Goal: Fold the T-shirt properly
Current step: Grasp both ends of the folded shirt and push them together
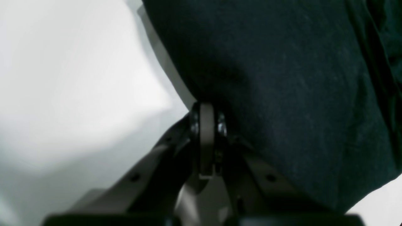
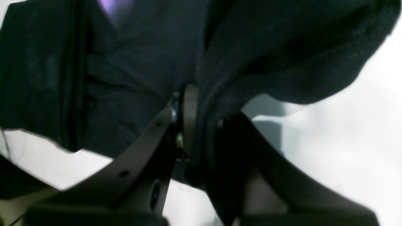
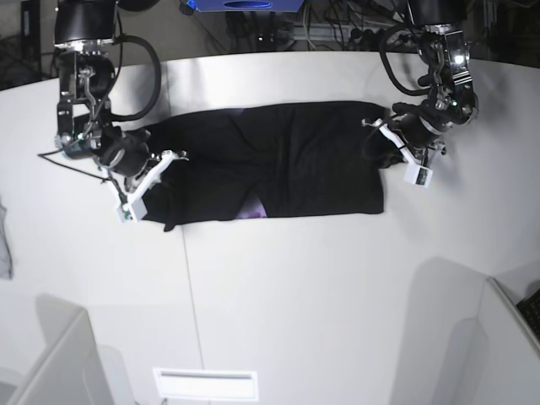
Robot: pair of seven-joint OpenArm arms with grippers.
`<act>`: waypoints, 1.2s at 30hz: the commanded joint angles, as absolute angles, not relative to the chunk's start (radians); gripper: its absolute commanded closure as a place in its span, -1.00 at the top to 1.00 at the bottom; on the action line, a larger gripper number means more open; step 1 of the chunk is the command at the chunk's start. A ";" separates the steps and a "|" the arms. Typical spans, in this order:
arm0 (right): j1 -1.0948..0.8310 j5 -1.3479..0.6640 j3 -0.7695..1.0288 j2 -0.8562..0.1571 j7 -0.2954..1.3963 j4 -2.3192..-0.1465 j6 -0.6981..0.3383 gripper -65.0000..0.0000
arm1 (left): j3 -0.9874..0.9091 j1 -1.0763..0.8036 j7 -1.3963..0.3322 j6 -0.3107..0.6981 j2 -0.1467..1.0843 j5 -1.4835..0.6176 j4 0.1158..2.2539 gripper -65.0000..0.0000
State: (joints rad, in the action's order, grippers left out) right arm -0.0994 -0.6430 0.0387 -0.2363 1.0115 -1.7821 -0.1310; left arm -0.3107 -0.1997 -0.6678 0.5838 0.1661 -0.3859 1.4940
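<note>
The black T-shirt (image 3: 295, 160) lies spread sideways across the white table (image 3: 295, 295), partly doubled over, with a sliver of purple print (image 3: 253, 207) showing at its near edge. My right gripper (image 3: 164, 160) is at the shirt's left end. In the right wrist view this gripper (image 2: 193, 94) is shut on a bunched hem of the T-shirt (image 2: 141, 47). My left gripper (image 3: 380, 135) is at the shirt's right end. In the left wrist view that gripper (image 1: 207, 108) is shut on the edge of the T-shirt (image 1: 282, 78), which drapes up and to the right.
A small grey cloth scrap (image 3: 4, 245) lies at the table's left edge. White box corners stand at the lower left (image 3: 51, 354) and lower right (image 3: 515, 337). A blue object (image 3: 245, 4) and cables sit beyond the far edge.
</note>
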 commanded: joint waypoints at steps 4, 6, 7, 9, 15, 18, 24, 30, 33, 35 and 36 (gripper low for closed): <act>-0.088 -0.654 0.041 -0.228 1.023 -1.873 -0.136 -1.00 | -0.308 -0.200 -0.708 0.584 0.165 -0.240 1.500 -1.00; -0.088 -0.654 0.045 -0.217 1.041 -1.902 -0.136 -1.00 | -0.282 -0.193 -0.708 0.584 0.162 -0.205 1.500 -1.00; -0.085 -0.654 0.044 -0.217 1.049 -1.910 -0.136 -1.00 | -0.260 -0.188 -0.708 0.584 0.162 -0.202 1.500 -1.00; -0.082 -0.654 0.041 -0.216 1.058 -1.925 -0.136 -1.00 | -0.223 -0.183 -0.708 0.584 0.160 -0.196 1.498 -1.00; -0.084 -0.654 0.041 -0.216 1.058 -1.963 -0.136 -1.00 | -0.162 -0.154 -0.708 0.584 0.142 -0.200 1.495 -1.00; -0.082 -0.654 0.041 -0.216 1.058 -1.965 -0.136 -1.00 | -0.157 -0.142 -0.710 0.584 0.114 -0.194 1.494 -1.00; -0.082 -0.654 0.041 -0.214 1.056 -1.971 -0.136 -1.00 | -0.157 -0.120 -0.710 0.584 0.088 -0.194 1.491 -1.00; -0.081 -0.657 0.044 -0.185 1.056 -2.000 -0.136 -1.00 | -0.156 -0.108 -0.713 0.584 0.082 -0.194 1.491 -1.00; -0.081 -0.657 0.039 -0.170 1.056 -2.003 -0.136 -1.00 | -0.156 -0.108 -0.713 0.584 0.084 -0.194 1.497 -1.00; -0.081 -0.657 0.038 -0.147 1.056 -2.003 -0.136 -1.00 | -0.156 -0.108 -0.713 0.584 0.084 -0.194 1.498 -1.00; -0.081 -0.657 0.038 -0.137 1.056 -2.003 -0.136 -1.00 | -0.156 -0.108 -0.713 0.584 0.084 -0.194 1.498 -1.00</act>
State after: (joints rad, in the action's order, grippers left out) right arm -0.0952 -0.6453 0.0345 -0.1352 1.0782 -1.9820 -0.1310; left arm -0.1574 -0.1085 -0.6731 0.5827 0.0830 -0.2184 1.4921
